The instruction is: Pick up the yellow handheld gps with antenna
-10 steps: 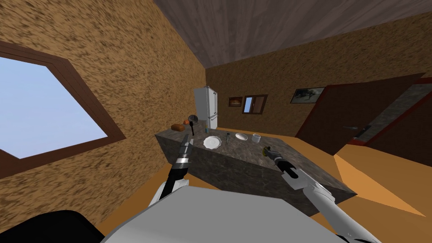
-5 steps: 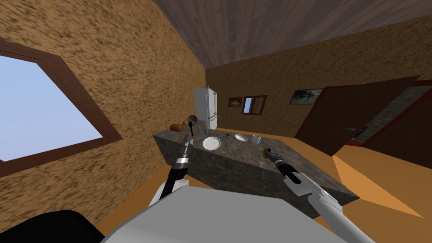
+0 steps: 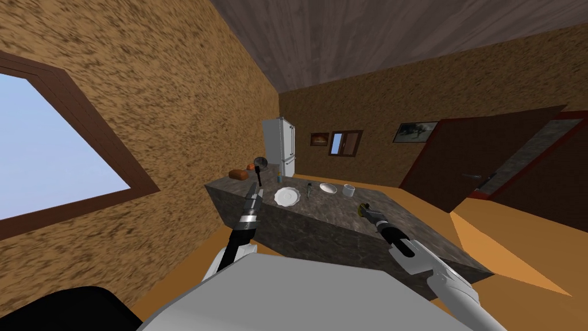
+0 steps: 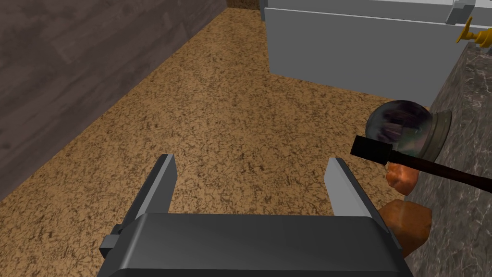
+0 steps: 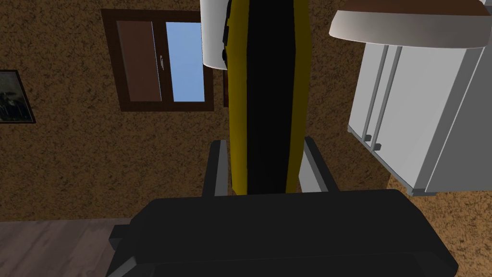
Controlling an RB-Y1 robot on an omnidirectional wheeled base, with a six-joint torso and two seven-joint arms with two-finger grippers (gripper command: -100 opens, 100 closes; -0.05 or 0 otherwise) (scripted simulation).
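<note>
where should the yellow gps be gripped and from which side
Its two narrow yellow sides near one end, coming in along its length: the gps is long, slim and straight-sided, and the right end effector is shut on it that way.

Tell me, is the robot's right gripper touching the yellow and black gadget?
Touching. In the right wrist view, the right gripper has its two fingers pressed against both sides of the yellow and black GPS.

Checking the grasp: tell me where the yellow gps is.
Head view: yellow gps clamped in the right claw over the dark counter, near the white cup.
</note>
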